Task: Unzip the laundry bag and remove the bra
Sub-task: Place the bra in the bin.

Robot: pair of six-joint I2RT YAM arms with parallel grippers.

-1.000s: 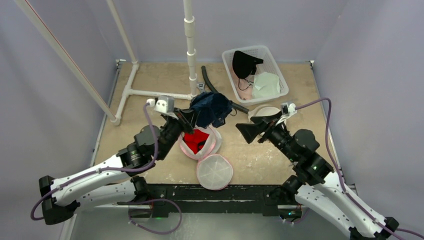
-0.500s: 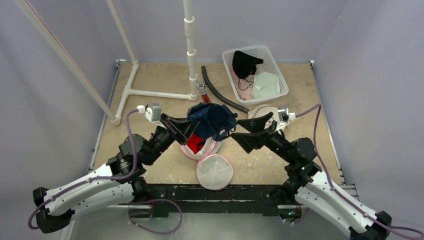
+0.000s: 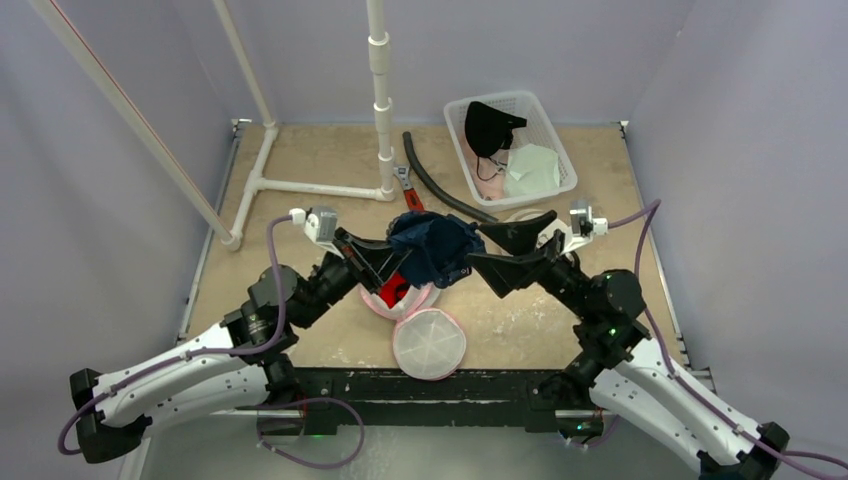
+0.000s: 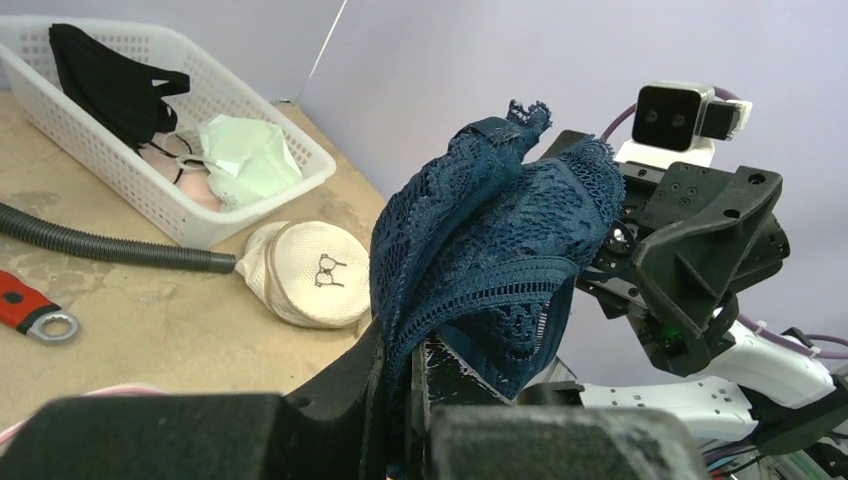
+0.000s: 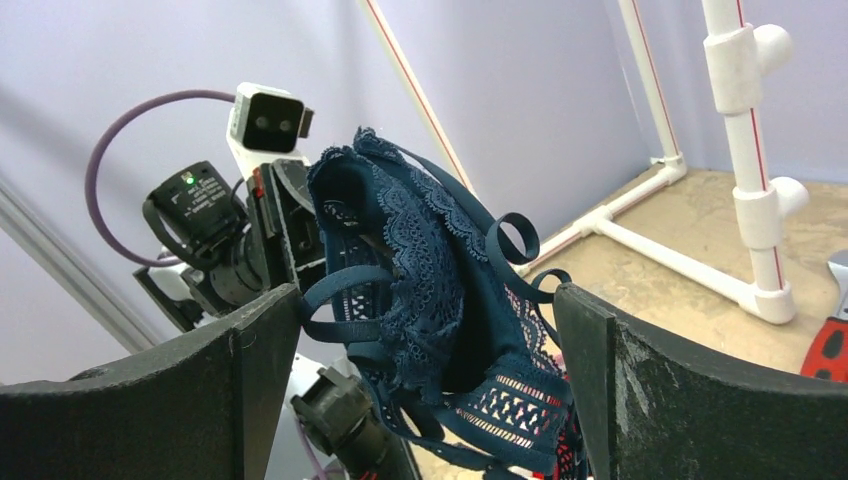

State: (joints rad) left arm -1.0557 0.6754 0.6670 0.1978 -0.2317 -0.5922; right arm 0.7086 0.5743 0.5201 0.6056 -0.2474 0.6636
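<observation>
The whole tabletop (image 3: 320,160) is taken in from a fixed camera high behind its near edge, looking down. The left wrist view is shot close along the left tool (image 4: 405,370) toward the white basket (image 4: 120,180) and right arm (image 4: 700,250); the right wrist view is aimed back past the right tool (image 5: 430,320) at the left arm (image 5: 210,240). The navy bra (image 3: 432,245) is shared by all three.

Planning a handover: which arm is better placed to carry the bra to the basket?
Probably right: the right gripper stands open around the bra, pinched in the left gripper, and the basket sits on that side.
</observation>
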